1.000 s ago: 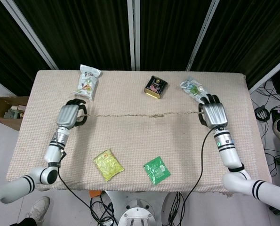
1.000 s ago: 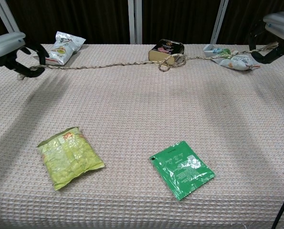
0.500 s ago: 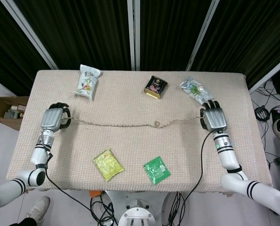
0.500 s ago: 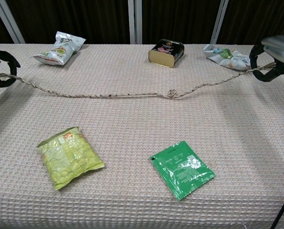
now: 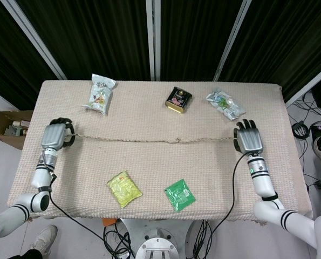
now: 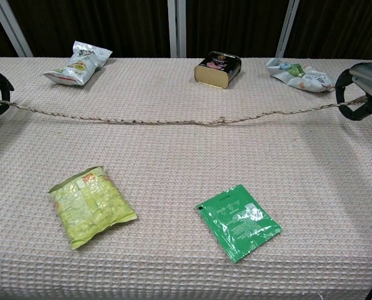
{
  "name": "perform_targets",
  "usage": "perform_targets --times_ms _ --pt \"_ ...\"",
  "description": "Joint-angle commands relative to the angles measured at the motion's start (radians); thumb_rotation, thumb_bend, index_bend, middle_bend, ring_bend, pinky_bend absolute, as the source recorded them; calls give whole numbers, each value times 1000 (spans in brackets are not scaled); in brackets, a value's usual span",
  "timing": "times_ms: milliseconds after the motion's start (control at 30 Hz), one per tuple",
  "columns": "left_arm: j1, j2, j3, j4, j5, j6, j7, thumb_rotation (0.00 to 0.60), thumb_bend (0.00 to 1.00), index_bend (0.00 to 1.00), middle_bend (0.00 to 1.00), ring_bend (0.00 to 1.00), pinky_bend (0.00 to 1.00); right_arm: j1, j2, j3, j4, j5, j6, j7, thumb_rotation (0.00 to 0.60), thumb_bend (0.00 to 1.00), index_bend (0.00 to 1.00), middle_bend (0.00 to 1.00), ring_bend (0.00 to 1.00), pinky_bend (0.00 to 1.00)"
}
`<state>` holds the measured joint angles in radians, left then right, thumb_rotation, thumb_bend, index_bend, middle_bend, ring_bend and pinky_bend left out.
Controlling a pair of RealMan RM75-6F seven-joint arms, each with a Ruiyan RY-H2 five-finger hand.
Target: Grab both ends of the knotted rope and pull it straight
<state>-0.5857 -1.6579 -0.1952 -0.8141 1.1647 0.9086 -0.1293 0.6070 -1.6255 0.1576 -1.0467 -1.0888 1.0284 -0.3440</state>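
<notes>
Pulling the rope (image 5: 149, 140) taut is the step in hand. It runs across the middle of the surface (image 5: 149, 113), nearly flat, left end in the left hand (image 5: 55, 135), right end in the right hand (image 5: 248, 138). Left hand: fingers curled closed on the rope end at the left edge. Right hand: fingers curled round the other end near the right edge; the chest view shows the rope entering the black fingers (image 6: 351, 107). Small knot (image 5: 177, 141) sits just right of centre on the line, pulled tight, not undone as far as can be told. Slight sag around the knot in the chest view, so probably close to done but not fully straight.

To do it well: keep both grips firm and move the hands apart evenly, along the rope's own line, low over the surface. A jerk could slip an end out of the fingers. Keep the line away from the tin and snack bags behind it; it lies apart from them now.

Counts:
- rope: one, with one knot
- hands: two, each holding an end
- tin (image 5: 178, 99): one, dark, at the back centre
- silvery snack bags: two, back left (image 5: 100, 94) and back right (image 5: 224, 103)
- yellow-green packet (image 5: 124, 189): one, front left
- green packet (image 5: 179, 195): one, front centre
</notes>
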Motion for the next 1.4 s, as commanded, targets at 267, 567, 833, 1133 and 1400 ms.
perform_targets --times_ms 267,567,833,1133,1400 --pt "4 -20 -17 63 -8 -22 -25 600 537 639 256 143 165 -15 -38 -6 70 -25 -11 21 600 536 650 247 90 155" --pt "8 -32 -23 102 -8 -39 -39 600 537 640 256 143 165 -24 -65 1 121 -34 -26 32 600 536 646 241 90 154" --pt "9 -38 -20 105 3 -45 -28 600 530 522 238 143 164 -31 -76 6 129 -44 -25 25 600 429 510 199 60 131" --pt "20 -25 -25 67 5 -6 22 600 448 295 192 142 157 -48 -35 35 61 -42 13 13 600 179 186 119 0 92" --pt "86 86 -42 -106 2 123 83 600 308 212 162 129 154 -125 139 54 -159 -48 111 29 600 171 132 95 0 75"
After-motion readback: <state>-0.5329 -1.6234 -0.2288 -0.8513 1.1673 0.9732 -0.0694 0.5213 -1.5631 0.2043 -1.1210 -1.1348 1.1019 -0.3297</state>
